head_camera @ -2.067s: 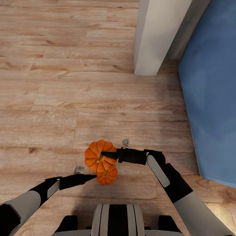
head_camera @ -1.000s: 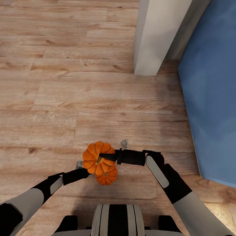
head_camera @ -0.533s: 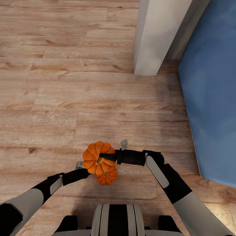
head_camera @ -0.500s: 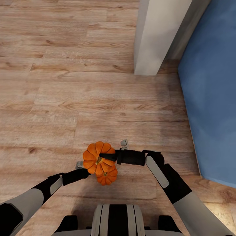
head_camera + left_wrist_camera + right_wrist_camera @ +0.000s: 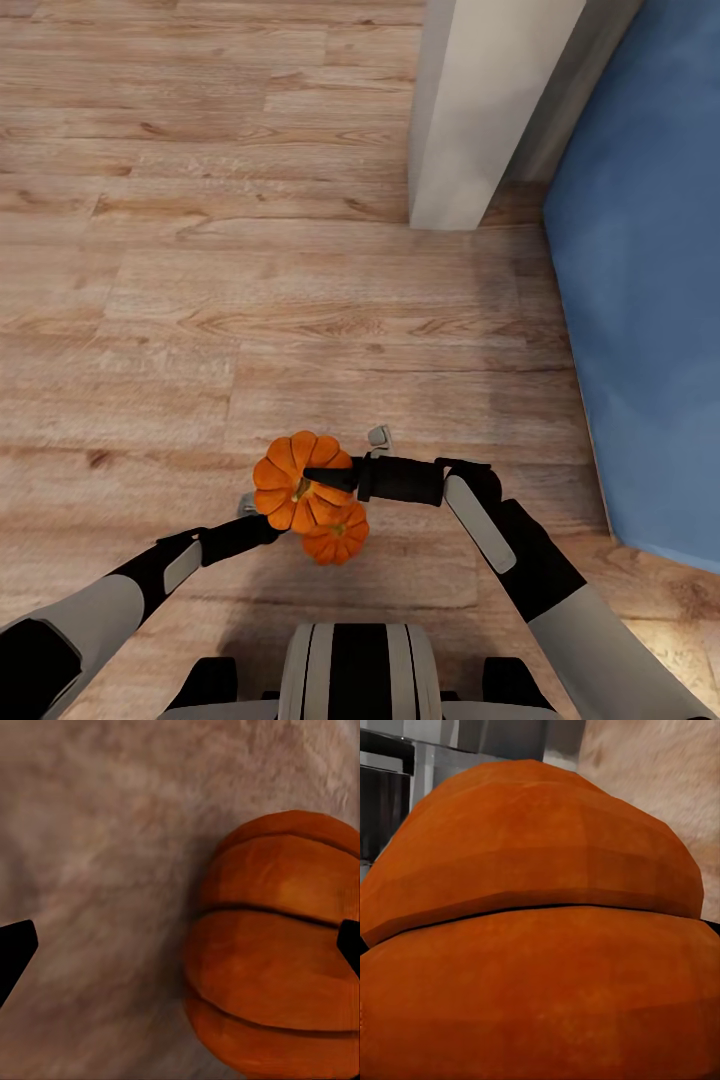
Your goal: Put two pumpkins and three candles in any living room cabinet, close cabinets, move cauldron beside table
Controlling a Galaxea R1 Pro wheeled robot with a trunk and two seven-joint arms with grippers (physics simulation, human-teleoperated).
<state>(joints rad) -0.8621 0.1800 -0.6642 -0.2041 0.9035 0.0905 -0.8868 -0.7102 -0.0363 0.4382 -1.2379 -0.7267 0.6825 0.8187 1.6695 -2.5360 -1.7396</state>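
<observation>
A: Where are the pumpkins?

B: The right gripper point(image 5: 318, 477) is clamping the larger pumpkin point(image 5: 290, 478) above the floor point(image 5: 250, 300). The left gripper point(image 5: 268, 527) is spread wide (the smaller pumpkin point(image 5: 337, 535) beside one finger), risking a knock.

Light wood plank floor point(image 5: 200, 250), white pillar point(image 5: 480, 110), blue sofa point(image 5: 650, 280)

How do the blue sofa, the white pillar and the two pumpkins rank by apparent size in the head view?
1. blue sofa
2. white pillar
3. upper pumpkin
4. lower pumpkin, partly hidden by the upper one, and perhaps farther from the camera, so the pumpkins' true sizes stay unsure.
</observation>
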